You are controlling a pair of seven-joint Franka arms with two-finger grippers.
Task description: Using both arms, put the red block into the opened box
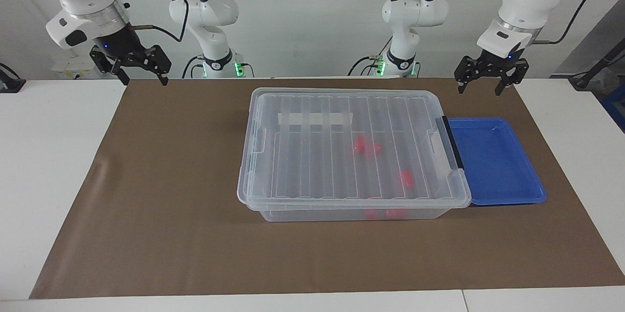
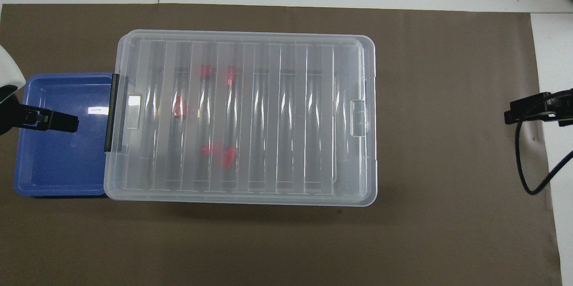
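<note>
The box (image 1: 312, 156) (image 2: 277, 116), a large clear bin, stands in the middle of the brown mat with its ribbed lid down on it. Several red blocks (image 1: 366, 146) (image 2: 219, 154) lie inside and show through the lid and wall. The black latch bar (image 1: 451, 143) (image 2: 112, 113) is on the end toward the left arm. My left gripper (image 1: 479, 89) (image 2: 71, 123) hangs open and holds nothing, in the air by the blue tray. At the right arm's end of the mat, my right gripper (image 1: 144, 80) (image 2: 510, 116) hangs open in the air, also holding nothing.
A shallow blue tray (image 1: 493, 160) (image 2: 58, 156) sits against the box's latch end. The brown mat (image 1: 171, 204) (image 2: 447, 143) covers most of the white table. A dark cable (image 2: 528, 178) loops down from the right arm.
</note>
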